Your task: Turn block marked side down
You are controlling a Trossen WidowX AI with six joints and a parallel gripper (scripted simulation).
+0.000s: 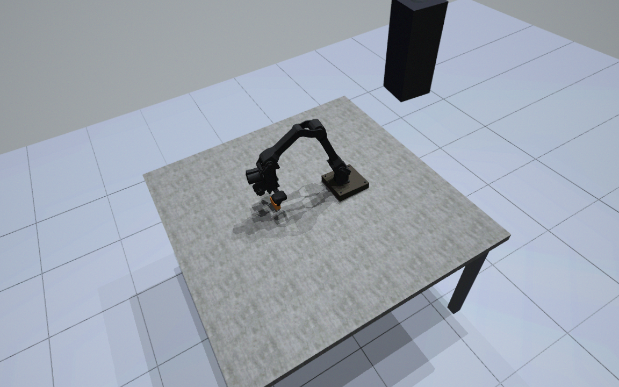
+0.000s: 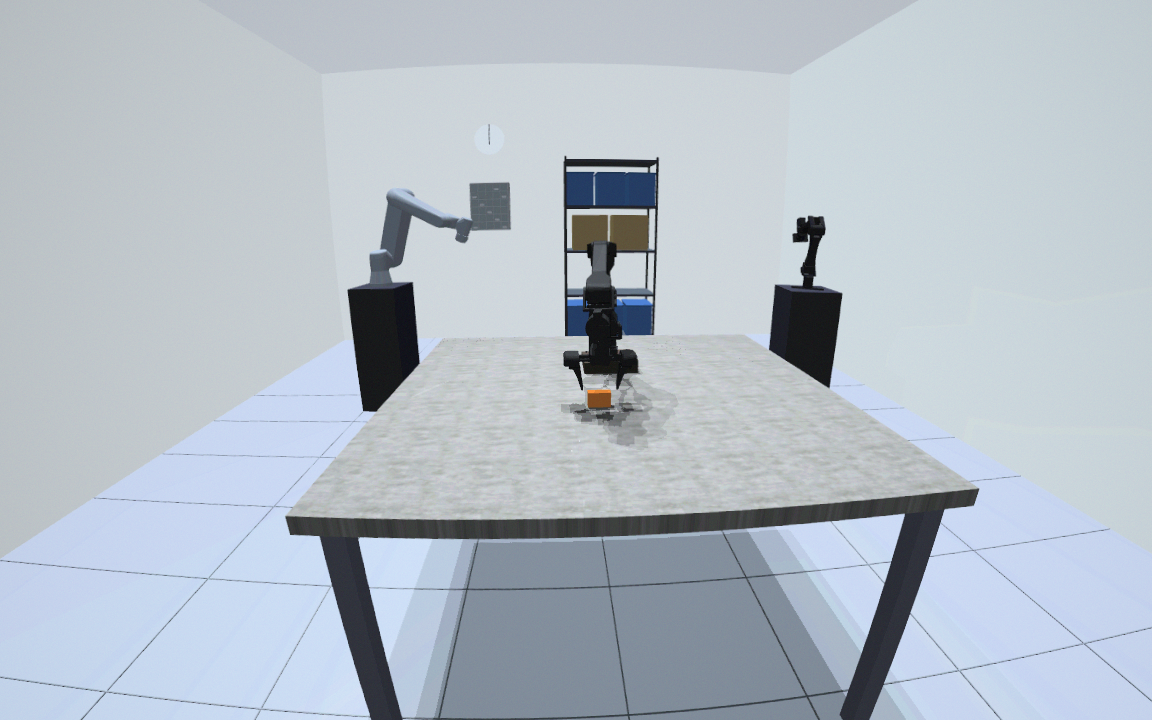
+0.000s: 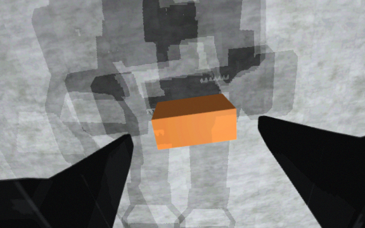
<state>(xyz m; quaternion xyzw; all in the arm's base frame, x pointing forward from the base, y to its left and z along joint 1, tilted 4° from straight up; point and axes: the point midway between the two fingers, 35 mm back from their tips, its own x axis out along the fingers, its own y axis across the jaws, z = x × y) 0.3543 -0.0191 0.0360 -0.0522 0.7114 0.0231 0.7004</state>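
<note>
Jaws spread wide and holding nothing, that's my gripper [image 3: 194, 130] hanging over the grey speckled counter [image 1: 350, 269]. Orange block [image 3: 194, 121] sits flat on the counter below me, in line with the gap between my two black fingers but touching neither. From the exterior view the block [image 2: 599, 399] lies just in front of and under my fingertips, apart from them. No marking shows on the faces I can see.

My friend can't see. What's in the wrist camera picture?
An orange block lies on the grey table, with no mark showing. The open gripper hovers above it, one black finger on each side, not touching.
</note>
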